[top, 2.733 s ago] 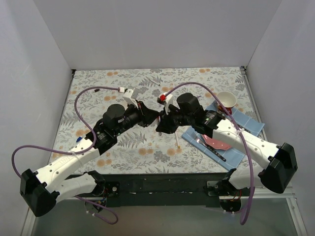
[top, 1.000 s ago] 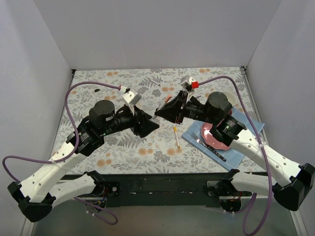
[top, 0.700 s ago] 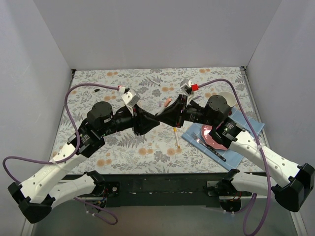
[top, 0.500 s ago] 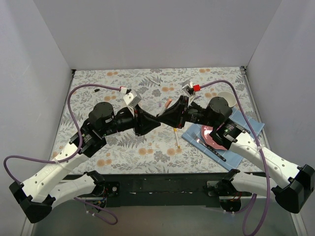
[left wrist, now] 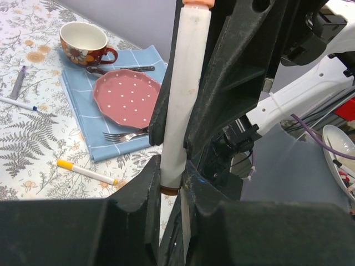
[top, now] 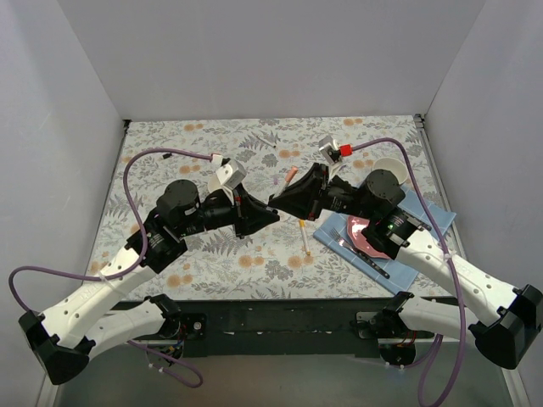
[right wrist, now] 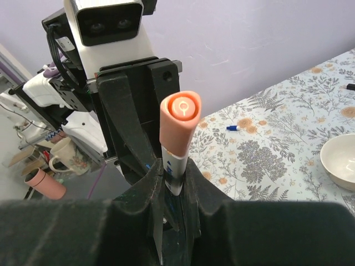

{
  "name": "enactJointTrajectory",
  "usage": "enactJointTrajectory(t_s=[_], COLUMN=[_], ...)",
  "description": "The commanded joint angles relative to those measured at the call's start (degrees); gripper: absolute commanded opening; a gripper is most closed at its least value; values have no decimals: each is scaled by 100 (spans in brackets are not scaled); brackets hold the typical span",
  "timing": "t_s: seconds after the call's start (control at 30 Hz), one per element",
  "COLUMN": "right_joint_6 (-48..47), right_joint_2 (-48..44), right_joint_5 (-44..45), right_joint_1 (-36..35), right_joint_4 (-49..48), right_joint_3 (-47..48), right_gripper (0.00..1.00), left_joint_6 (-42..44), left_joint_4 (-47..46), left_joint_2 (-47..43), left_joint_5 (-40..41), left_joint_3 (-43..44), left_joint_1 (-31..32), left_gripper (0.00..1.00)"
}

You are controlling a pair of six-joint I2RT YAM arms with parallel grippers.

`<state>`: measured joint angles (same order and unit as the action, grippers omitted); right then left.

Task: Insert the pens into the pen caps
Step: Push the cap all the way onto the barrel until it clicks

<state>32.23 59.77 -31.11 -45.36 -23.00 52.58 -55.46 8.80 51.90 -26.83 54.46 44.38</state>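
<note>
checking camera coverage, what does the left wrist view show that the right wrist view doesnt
Only left wrist: pink plate, fork, cup and a yellow-tipped pen lying loose. Only right wrist: white bowl and the left wrist camera. Both: the white pen, clamped in the left gripper and the right gripper.

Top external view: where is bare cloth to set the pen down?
Bare: the far-centre strip by the back wall, and the near patch between left arm and yellow pen. Crowded: right side, with blue napkin, plate, cup.
</note>
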Motion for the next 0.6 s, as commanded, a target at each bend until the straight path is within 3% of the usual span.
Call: enactJointTrajectory(t_s=[0.0, 0.1, 0.27, 0.57], right_joint_6=[20, 55, 160, 284], right_joint_2=[-114, -106, -176, -141], right_joint_5=[-140, -167, -97, 53], right_joint_1=[-16, -16, -16, -16], right_joint_4=[-520, -661, -960, -1329], right_joint_3=[-72, -72, -116, -81], right_gripper=[1, 6, 27, 32], left_joint_6=[-210, -464, -834, -984], left_joint_4=[-404, -791, -1450, -1750], left_joint_2=[-136, -171, -198, -207], left_joint_5=[-129, -322, -516, -648], left_joint_3=[-163, -312, -681, -858], left_joint_1=[-8, -8, -8, -8], left_gripper=[0, 0, 0, 0])
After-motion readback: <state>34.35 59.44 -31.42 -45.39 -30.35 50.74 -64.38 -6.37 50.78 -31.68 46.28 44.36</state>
